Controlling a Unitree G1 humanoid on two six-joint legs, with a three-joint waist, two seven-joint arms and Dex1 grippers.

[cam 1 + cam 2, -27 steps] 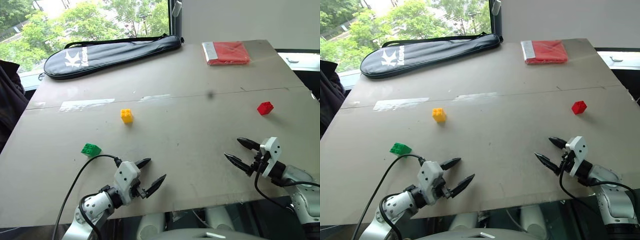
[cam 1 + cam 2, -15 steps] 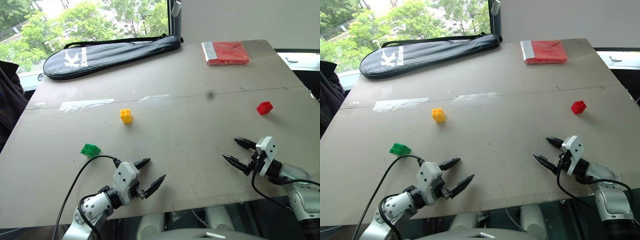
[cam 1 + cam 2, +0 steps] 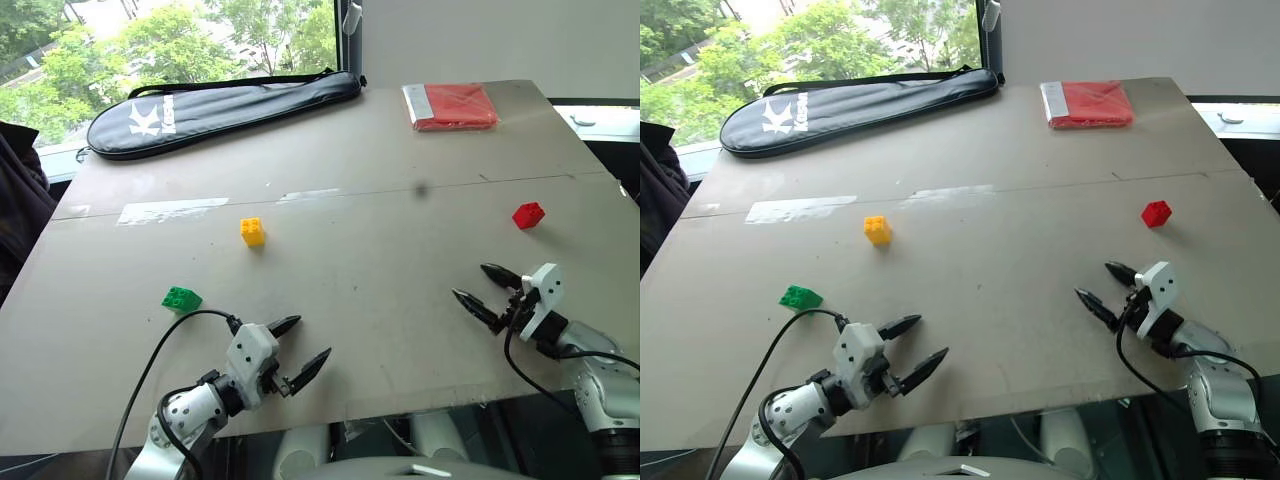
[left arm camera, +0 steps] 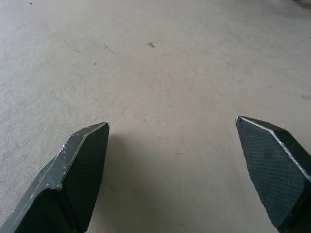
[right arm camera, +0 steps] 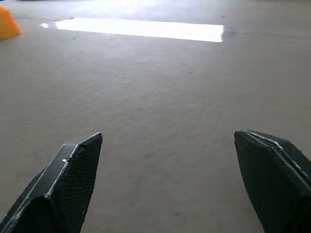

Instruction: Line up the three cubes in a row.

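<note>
Left eye view: nearest, the left gripper [image 3: 300, 342] and right gripper [image 3: 484, 284] hover low over the table [image 3: 380, 250], jaws spread, grasping nothing. Farther on lie the green cube [image 3: 181, 298], then the yellow cube [image 3: 253, 231] mid-table and the red cube [image 3: 528, 214] on the right, all well apart.

Grey table [image 3: 400, 260] w/ yellow brick [image 3: 253, 231], green brick [image 3: 181, 298], red brick [image 3: 528, 214], red packet [image 3: 452, 106], black bag [image 3: 225, 106].
</note>
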